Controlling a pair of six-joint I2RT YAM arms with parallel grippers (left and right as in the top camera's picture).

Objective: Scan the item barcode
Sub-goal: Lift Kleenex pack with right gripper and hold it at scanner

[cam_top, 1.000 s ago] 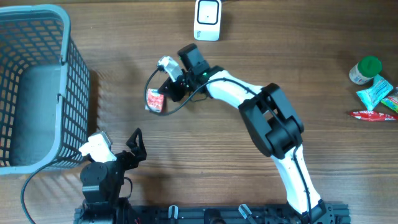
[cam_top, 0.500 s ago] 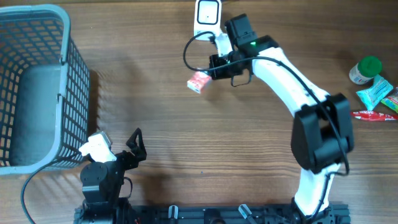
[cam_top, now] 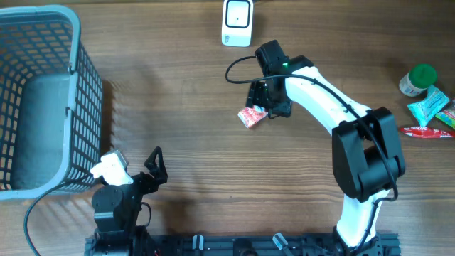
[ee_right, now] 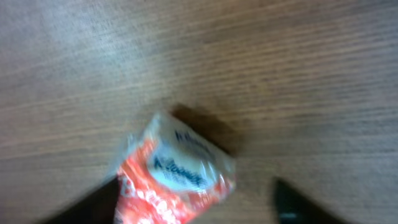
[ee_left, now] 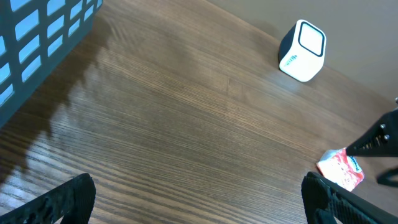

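The item, a red and white tissue packet [cam_top: 251,116], lies tilted just below and to the right of the white scanner [cam_top: 237,21]. My right gripper [cam_top: 266,105] hovers right over it. In the right wrist view the packet [ee_right: 177,171] is blurred between the spread fingers of the right gripper [ee_right: 196,202], close to the left one and clear of the right one, with a shadow under it. The gripper is open. My left gripper [cam_top: 155,163] rests open near the front left. The left wrist view has the packet [ee_left: 341,169] and the scanner [ee_left: 303,42] far ahead.
A grey mesh basket [cam_top: 85,107] fills the left side, its wall [ee_left: 37,43] close to the left arm. At the right edge lie a green-capped bottle [cam_top: 416,80], a teal packet [cam_top: 429,107] and a red stick pack [cam_top: 426,131].
The right arm swung the packet from left of centre up beside the scanner, then down and right. Its jaws went from shut on the packet to open. The left arm stayed still.
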